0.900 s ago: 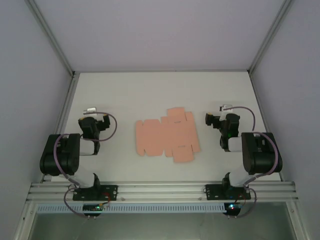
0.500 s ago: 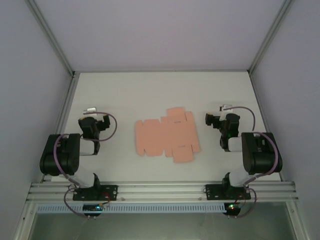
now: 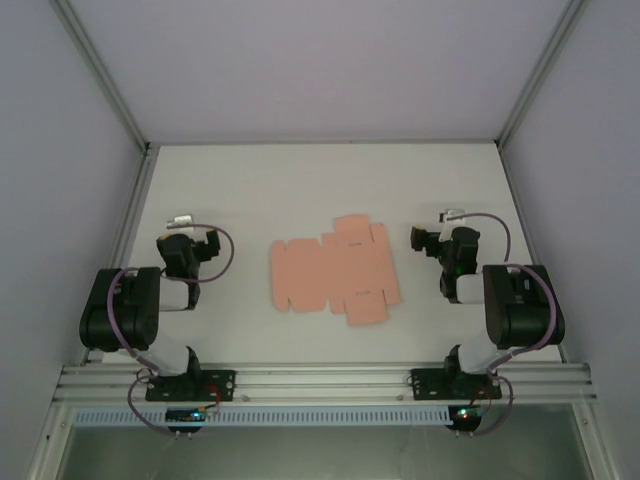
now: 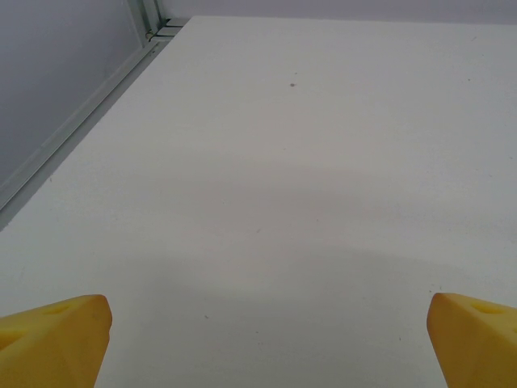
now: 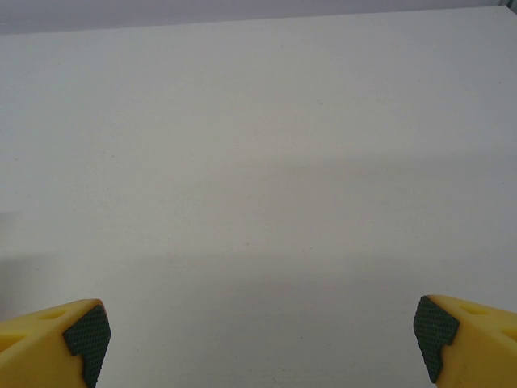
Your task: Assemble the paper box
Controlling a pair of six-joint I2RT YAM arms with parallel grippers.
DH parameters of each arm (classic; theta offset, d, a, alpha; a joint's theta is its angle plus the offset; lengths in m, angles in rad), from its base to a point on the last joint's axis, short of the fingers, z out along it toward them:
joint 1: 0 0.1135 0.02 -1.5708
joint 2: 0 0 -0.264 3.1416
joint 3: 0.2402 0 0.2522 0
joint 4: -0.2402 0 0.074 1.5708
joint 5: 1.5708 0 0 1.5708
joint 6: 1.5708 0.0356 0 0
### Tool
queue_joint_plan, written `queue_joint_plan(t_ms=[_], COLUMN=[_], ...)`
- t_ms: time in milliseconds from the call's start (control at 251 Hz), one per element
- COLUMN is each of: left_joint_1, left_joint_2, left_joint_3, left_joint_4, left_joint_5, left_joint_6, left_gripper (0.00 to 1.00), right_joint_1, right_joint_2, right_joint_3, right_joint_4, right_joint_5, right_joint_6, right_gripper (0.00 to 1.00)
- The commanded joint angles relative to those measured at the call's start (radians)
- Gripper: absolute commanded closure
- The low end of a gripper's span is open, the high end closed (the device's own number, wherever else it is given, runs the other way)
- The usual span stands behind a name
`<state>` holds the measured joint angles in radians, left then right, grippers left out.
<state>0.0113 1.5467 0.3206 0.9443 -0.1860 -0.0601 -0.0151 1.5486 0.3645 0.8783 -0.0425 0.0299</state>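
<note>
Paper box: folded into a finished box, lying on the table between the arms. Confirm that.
Not folded: the paper box is a flat sheet, flaps spread, as the top external view shows. It does lie on the table between the left arm and right arm.

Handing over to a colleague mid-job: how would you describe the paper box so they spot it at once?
Look at the white table from above; about midway between the left arm and right arm lies the paper box. It is a flat, unfolded salmon-pink card sheet with flaps jutting from its edges, the only coloured thing on the white surface.
</note>
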Motion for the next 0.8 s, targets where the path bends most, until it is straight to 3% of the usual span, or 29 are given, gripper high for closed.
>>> queue_joint_plan(t_ms=[0, 331, 507, 678, 798], left_joint_1=[-0.002, -0.006, -0.038, -0.089, -0.16], left_joint_2=[-0.012, -0.075, -0.258, -0.33, -0.322], left_joint_3=[0.021, 0.048, 0.184, 0.302, 0.308], left_joint_4=[0.033, -0.054, -0.439, -0.77, -0.847], left_joint_5=[0.011, -0.001, -0.007, 0.142, 0.29], left_joint_6=[0.01, 0.016, -0.039, -0.197, -0.306], left_gripper=[0.0, 0.0, 0.01, 0.01, 0.0], right_joint_1=[-0.007, -0.002, 0.03, 0.14, 0.259], right_joint_2=[0.001, -0.058, -0.203, -0.214, -0.19], right_joint_3=[0.01, 0.028, 0.24, 0.42, 0.465], right_joint_4=[-0.008, -0.064, -0.546, -0.908, -1.015], right_joint_5=[-0.013, 0.042, 0.172, 0.107, 0.062], right_joint_6=[0.003, -0.003, 0.045, 0.209, 0.283], right_gripper=[0.01, 0.01, 0.01, 0.03, 0.11])
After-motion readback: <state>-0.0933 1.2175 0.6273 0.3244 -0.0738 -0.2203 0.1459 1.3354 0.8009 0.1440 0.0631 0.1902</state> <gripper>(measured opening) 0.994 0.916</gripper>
